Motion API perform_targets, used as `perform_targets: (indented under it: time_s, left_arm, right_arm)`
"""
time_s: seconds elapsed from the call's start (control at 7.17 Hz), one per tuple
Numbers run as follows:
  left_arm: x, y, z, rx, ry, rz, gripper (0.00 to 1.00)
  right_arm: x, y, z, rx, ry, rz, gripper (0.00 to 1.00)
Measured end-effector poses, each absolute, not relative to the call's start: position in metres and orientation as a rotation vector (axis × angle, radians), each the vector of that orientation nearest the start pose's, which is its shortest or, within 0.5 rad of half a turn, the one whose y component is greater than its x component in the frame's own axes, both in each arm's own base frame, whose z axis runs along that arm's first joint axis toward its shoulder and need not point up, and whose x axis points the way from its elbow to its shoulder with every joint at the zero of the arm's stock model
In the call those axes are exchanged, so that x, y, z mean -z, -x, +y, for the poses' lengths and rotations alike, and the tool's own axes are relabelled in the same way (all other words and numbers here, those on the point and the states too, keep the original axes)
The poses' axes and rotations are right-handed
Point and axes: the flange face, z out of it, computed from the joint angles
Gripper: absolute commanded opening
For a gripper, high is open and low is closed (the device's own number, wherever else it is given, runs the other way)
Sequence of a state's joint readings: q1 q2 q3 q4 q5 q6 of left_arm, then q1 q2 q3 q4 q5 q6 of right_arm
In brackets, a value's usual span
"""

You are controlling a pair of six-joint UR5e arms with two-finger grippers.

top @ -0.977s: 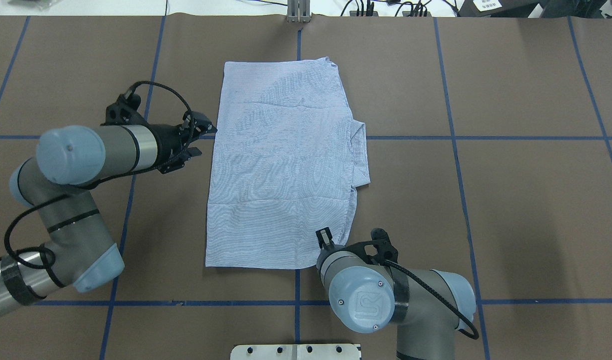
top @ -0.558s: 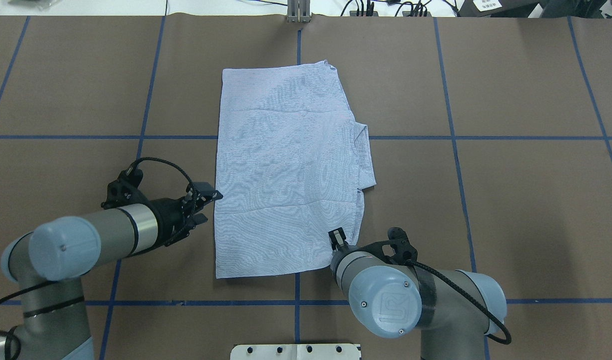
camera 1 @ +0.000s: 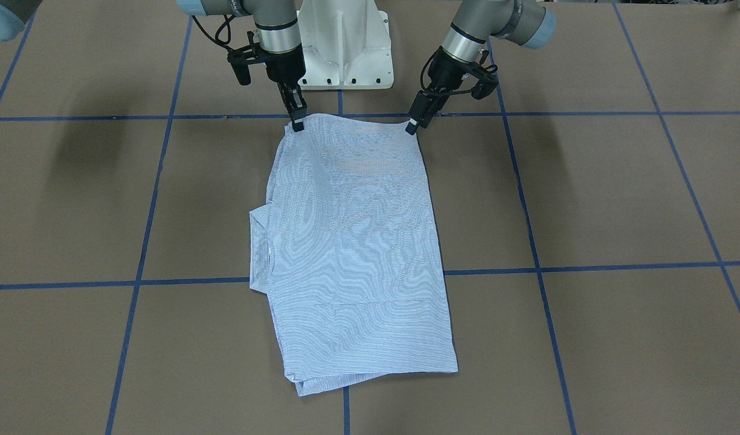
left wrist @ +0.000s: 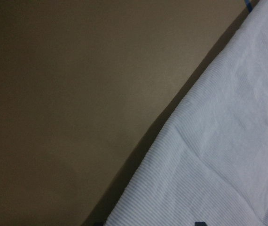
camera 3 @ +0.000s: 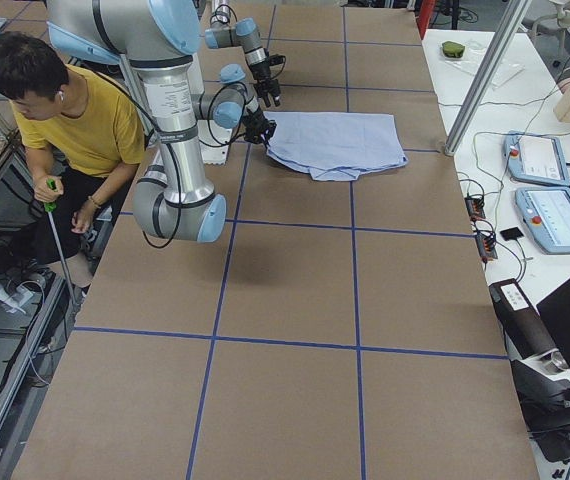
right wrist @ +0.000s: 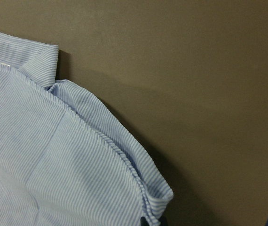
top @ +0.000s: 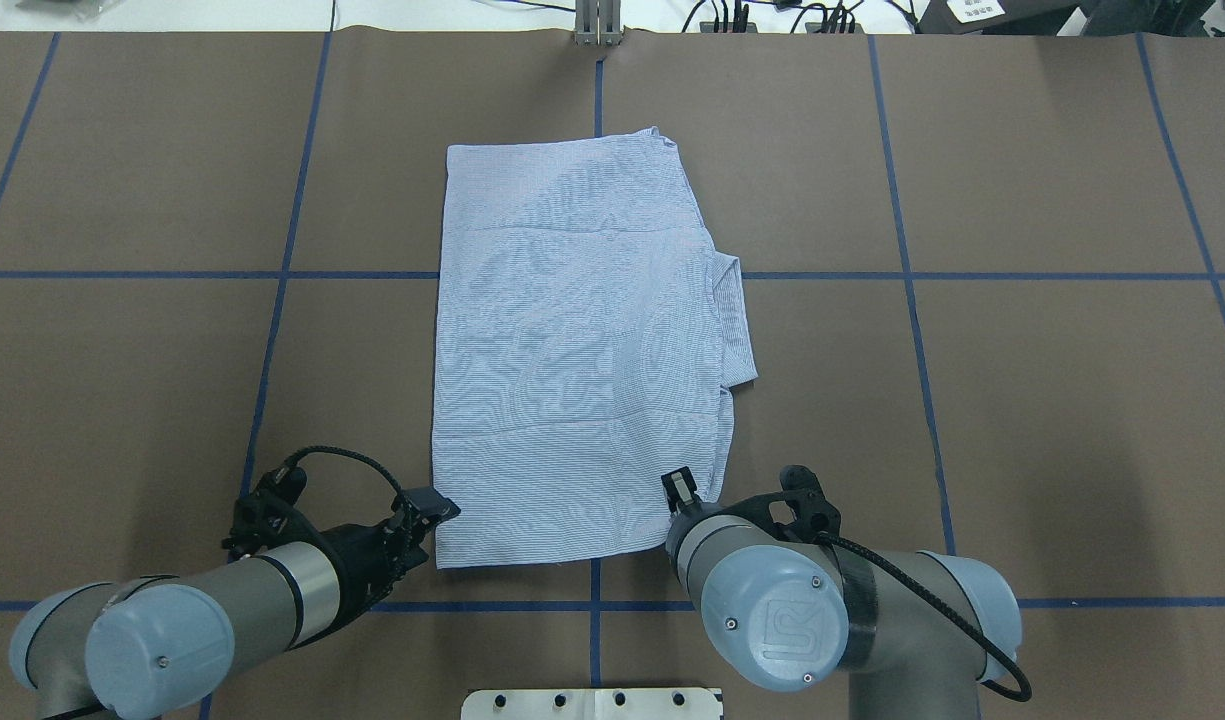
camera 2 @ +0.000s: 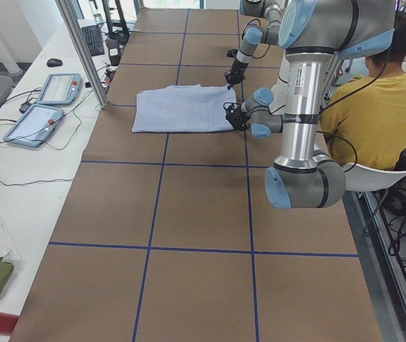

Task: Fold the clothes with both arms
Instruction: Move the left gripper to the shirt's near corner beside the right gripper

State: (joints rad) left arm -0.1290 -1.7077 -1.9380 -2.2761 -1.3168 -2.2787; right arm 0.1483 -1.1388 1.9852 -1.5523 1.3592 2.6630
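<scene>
The light blue-and-white striped shirt (top: 572, 350) lies folded into a long rectangle on the brown table, with its sleeve (top: 734, 315) sticking out on the right. It also shows in the front view (camera 1: 351, 241). My right gripper (top: 680, 488) is at the shirt's near right corner and looks shut on the edge. The right wrist view shows that bunched corner (right wrist: 143, 183) at a dark fingertip. My left gripper (top: 432, 508) is at the near left corner, beside the edge, and looks open. The left wrist view shows the shirt's edge (left wrist: 218, 155) over bare table.
Blue tape lines grid the table. The white pedestal base (camera 1: 345, 42) stands just behind both grippers. A person in yellow (camera 2: 374, 107) sits behind the robot. Two teach pendants (camera 3: 545, 185) and cables lie on the white bench beyond the table's far edge.
My left gripper has swept along the shirt's left edge from its middle to the near left corner. My right gripper has shifted slightly right and nearer, and the shirt has slid with it.
</scene>
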Motion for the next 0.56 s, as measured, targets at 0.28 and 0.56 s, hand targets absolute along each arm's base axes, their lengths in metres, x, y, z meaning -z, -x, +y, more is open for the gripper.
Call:
perform_targets:
  time_s: [0.28, 0.56]
  left_arm:
    - [-0.3317, -0.5157, -0.2169, 0.872, 0.141, 1.244, 0.66]
    - [-0.3376, -0.5209, -0.2162, 0.874, 0.134, 1.221, 0.01]
  right_arm:
    - [-0.2411, 0.5481, -0.2372, -1.244, 0.233, -0.921, 0.00]
    - [-0.2399, 0.5477, -0.2370, -1.243, 0.235, -0.924, 0.00]
